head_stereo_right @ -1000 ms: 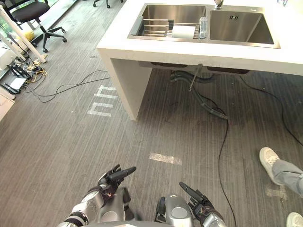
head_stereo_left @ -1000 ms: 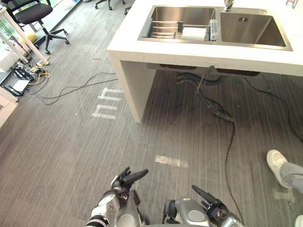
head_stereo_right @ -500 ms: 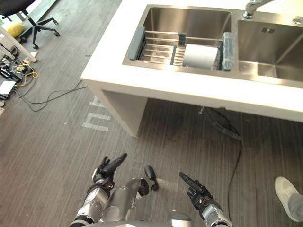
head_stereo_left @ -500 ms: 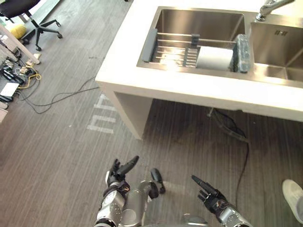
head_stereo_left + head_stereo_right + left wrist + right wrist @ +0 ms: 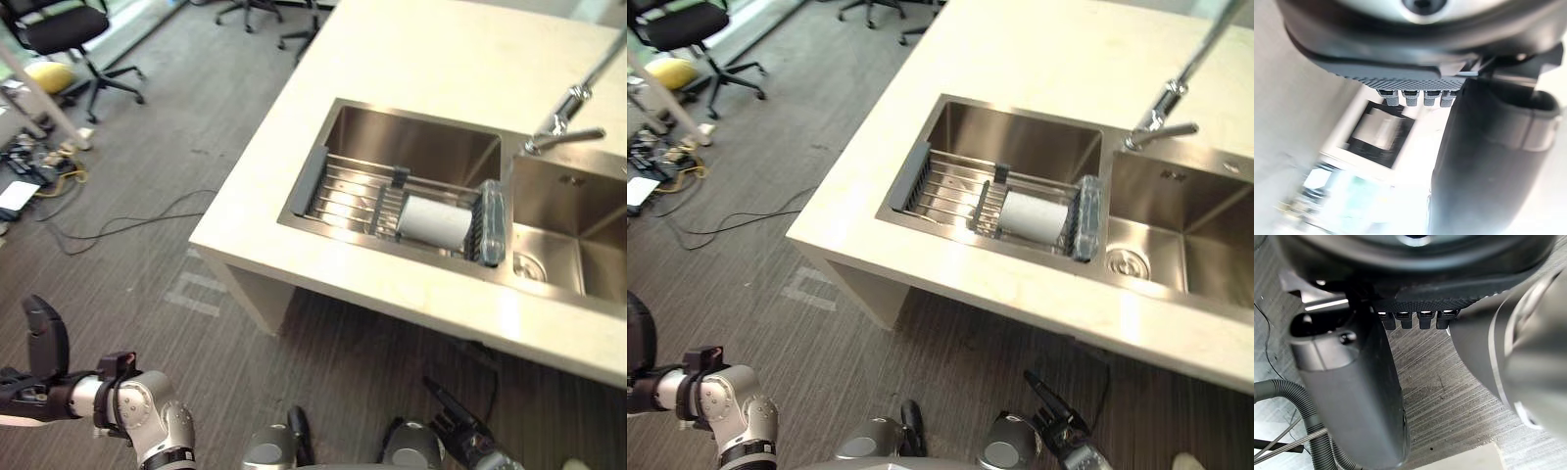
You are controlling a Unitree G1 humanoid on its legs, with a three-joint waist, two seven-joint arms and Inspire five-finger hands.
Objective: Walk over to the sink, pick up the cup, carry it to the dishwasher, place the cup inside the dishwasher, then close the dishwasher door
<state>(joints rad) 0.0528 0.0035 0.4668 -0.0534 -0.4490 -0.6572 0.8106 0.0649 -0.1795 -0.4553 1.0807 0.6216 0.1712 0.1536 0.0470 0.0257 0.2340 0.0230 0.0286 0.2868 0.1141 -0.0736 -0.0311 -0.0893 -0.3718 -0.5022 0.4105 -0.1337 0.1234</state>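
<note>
A white cup [image 5: 432, 221] lies on its side in a wire rack [image 5: 348, 196] across the left basin of a steel double sink [image 5: 416, 149]. In the right eye view the cup [image 5: 1033, 216] rests at the rack's right end, against a clear ribbed piece [image 5: 1085, 231]. My left hand [image 5: 43, 339] is held out far to the left, a little higher than the counter top, fingers straight and holding nothing. Close to the picture's bottom edge my right hand [image 5: 454, 427] points forward under the counter's front edge, open and empty. Both hands are well short of the cup.
The sink sits in a pale counter [image 5: 392, 69] with a tap [image 5: 568, 113] between the basins. Office chairs [image 5: 69, 34] and loose cables [image 5: 108, 225] lie on the grey floor to the left. Tape marks [image 5: 196, 292] lie near the counter's corner.
The whole picture has shifted: the sink now lies closer and more from above. My left arm has swung out to the left, and my right hand is still near the bottom edge.
</note>
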